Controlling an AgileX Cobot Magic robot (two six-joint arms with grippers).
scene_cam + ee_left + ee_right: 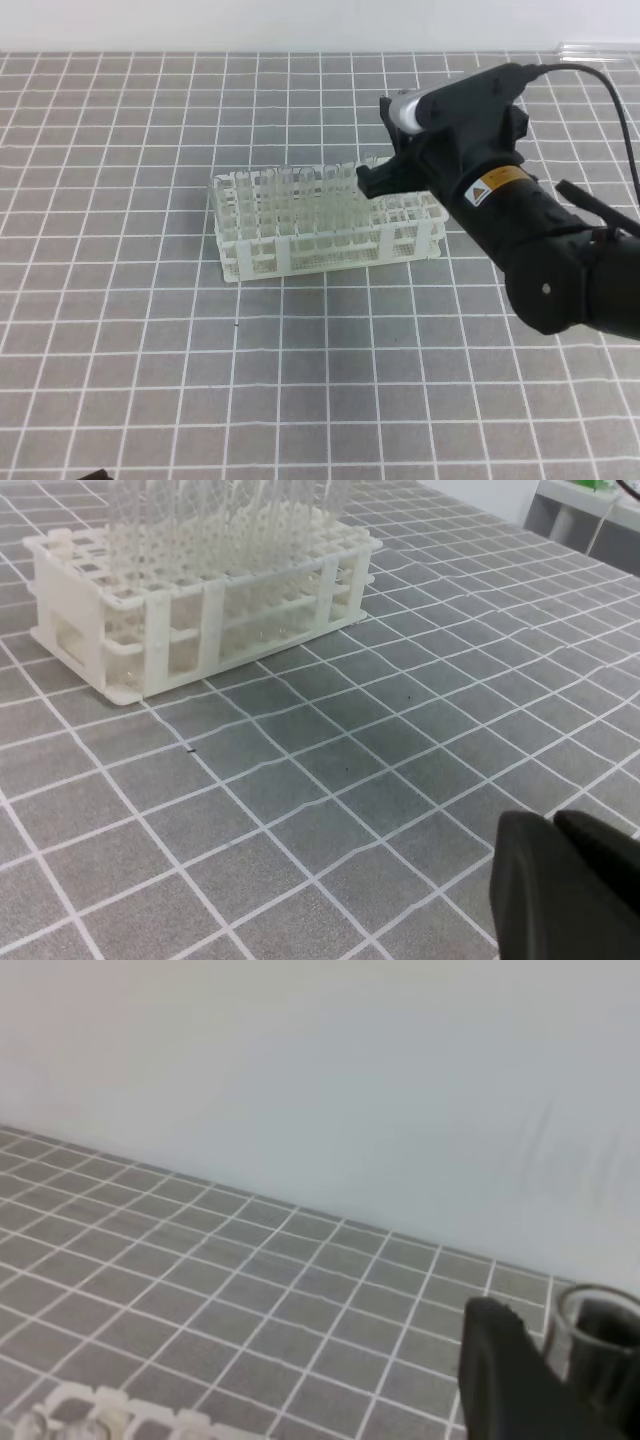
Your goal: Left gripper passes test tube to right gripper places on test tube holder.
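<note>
The white test tube holder (300, 225) stands mid-table, with several clear tubes upright in its back rows. My right gripper (373, 178) hovers over the holder's back right part, fingers pointing left and down. In the right wrist view a black finger (505, 1375) presses against the open rim of the clear test tube (598, 1345), so this gripper is shut on it. A corner of the holder (90, 1415) shows below. My left gripper (565, 890) is low at the near side, its fingers pressed together and empty, well in front of the holder (200, 590).
The grey tiled table top (320, 380) has white grid lines all over. A pale wall (320, 1080) runs along the back edge. A white ledge (585, 510) lies beyond the table's far right corner.
</note>
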